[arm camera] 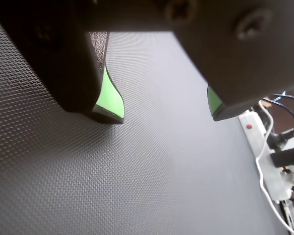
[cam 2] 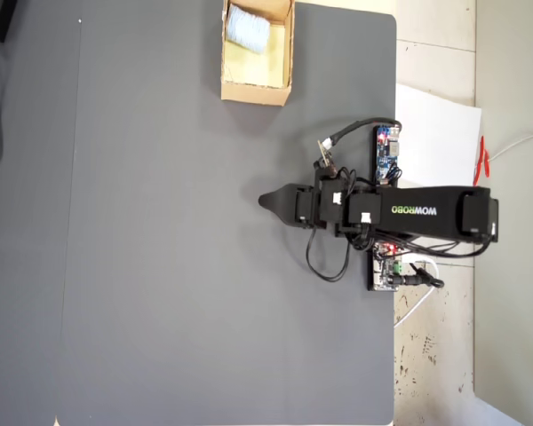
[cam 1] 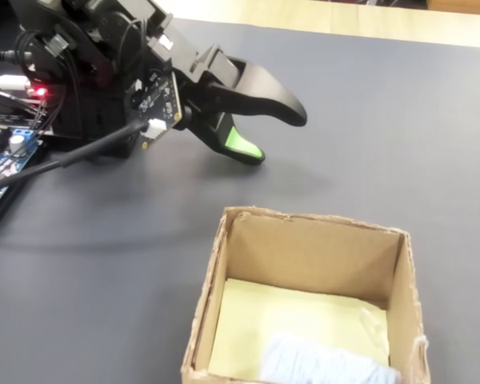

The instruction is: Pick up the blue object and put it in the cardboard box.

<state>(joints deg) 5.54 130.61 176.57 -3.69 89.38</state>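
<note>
Green-padded gripper (arm camera: 166,115) agape, empty.

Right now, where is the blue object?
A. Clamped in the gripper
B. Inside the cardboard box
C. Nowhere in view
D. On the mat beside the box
B: the blue object lies on the pale floor inside the cardboard box; the gripper is apart and empty.

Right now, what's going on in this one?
The blue object already lies inside the cardboard box, against one end of its pale yellowish floor. The single arm's gripper is away from the box, low over the bare dark mat, with its jaws apart and nothing between them, as the wrist view also shows. As things lie now, the placing looks done.
</note>
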